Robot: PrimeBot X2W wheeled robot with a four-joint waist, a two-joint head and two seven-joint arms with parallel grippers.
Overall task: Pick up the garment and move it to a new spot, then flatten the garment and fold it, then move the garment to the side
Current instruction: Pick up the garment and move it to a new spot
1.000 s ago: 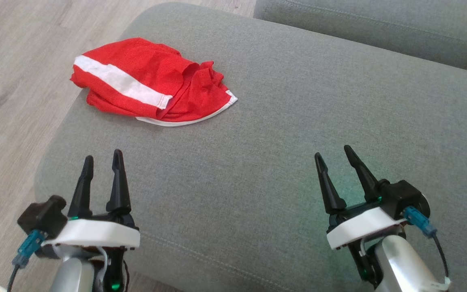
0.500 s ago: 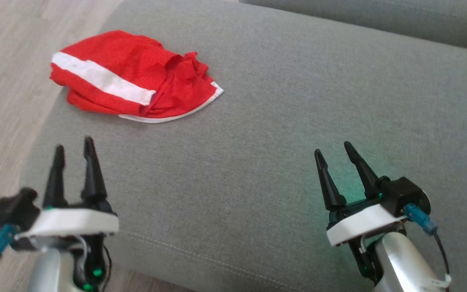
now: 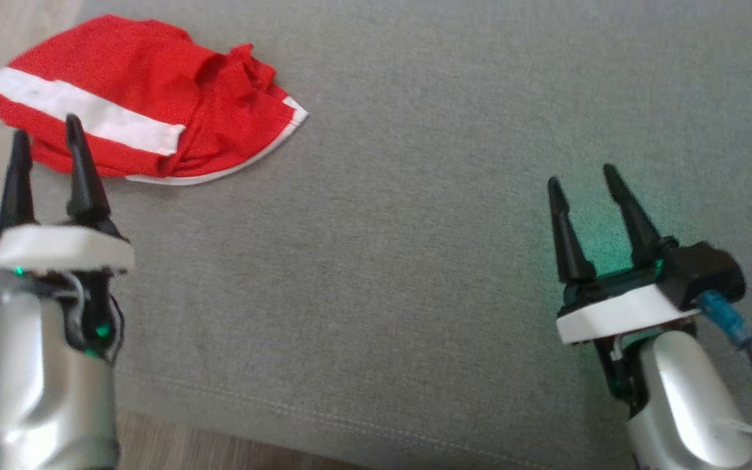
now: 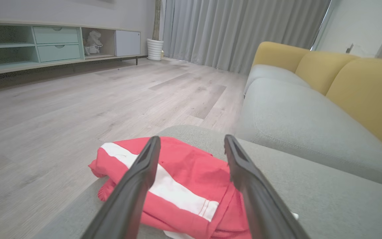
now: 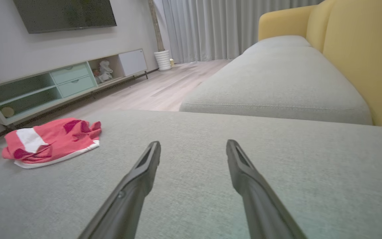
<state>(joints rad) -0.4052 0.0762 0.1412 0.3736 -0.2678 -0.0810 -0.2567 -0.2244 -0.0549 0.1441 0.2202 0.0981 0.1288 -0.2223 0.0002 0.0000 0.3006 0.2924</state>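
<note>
Two robot hands are hovering over a grey sofa cushion (image 3: 415, 274) that is carrying a crumpled red garment (image 3: 154, 85).
Nearest, the left hand (image 3: 47, 127) and the right hand (image 3: 582, 175) are both holding their fingers spread apart, gripping nothing. The left hand's fingertips are pointing at the red garment, which is lying bunched, white stripe showing, at the cushion's far left corner beside the wooden floor (image 4: 78, 99). The right hand is sitting well apart from it.
</note>
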